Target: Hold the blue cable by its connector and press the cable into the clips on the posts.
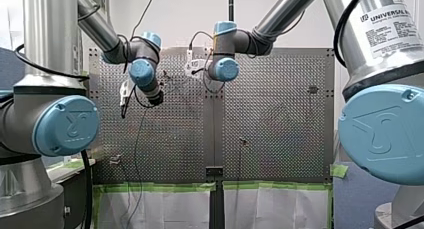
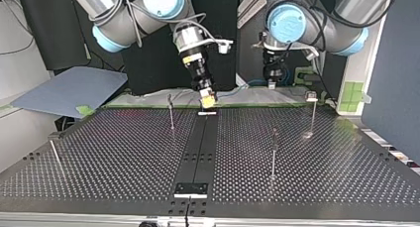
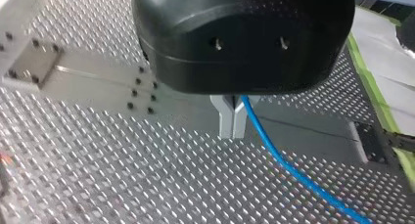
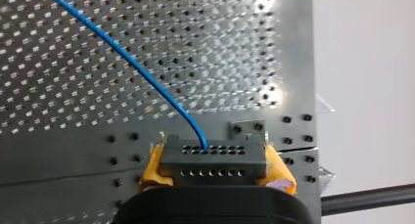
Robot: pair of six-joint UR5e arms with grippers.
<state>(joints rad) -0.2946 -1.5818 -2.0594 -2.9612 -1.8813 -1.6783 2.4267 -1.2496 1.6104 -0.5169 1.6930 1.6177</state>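
In the right wrist view my right gripper (image 4: 215,169) has its yellow pads (image 4: 152,166) shut on the grey connector (image 4: 211,154). The blue cable (image 4: 142,70) leaves the connector and runs away over the perforated table. In the left wrist view my left gripper (image 3: 232,132) has its metal fingers together, and the blue cable (image 3: 288,168) comes out from between them and trails off across the table. In the top view my right gripper (image 2: 208,100) hangs low over the table's far middle. My left gripper (image 2: 271,82) is behind it at the far right, its fingers unclear there.
Thin posts stand on the table in the top view: one beside my right gripper (image 2: 171,112), one in the middle right (image 2: 273,152), one at the far right (image 2: 312,110) and one at the left edge (image 2: 54,155). A black strip (image 2: 198,147) runs down the table's centre.
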